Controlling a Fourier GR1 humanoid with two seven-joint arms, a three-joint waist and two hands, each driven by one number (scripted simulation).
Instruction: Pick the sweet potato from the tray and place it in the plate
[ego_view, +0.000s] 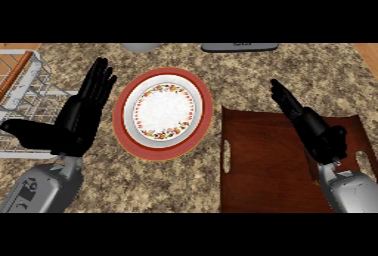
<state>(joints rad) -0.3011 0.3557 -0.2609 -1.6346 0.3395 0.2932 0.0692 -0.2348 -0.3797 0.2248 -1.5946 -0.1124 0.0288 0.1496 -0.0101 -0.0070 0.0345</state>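
A white plate with a floral ring and a broad red rim lies on the speckled counter, left of centre. To its right lies a dark brown tray with handle slots. My right hand hovers over the tray's upper right part, seen edge-on, fingers straight and pointing up-left past the tray's far edge. No sweet potato shows anywhere; the hand hides part of the tray. My left hand stays open, fingers up, just left of the plate.
A white wire dish rack stands at the left edge, partly behind my left hand. A grey round object and a dark flat object sit at the counter's far edge.
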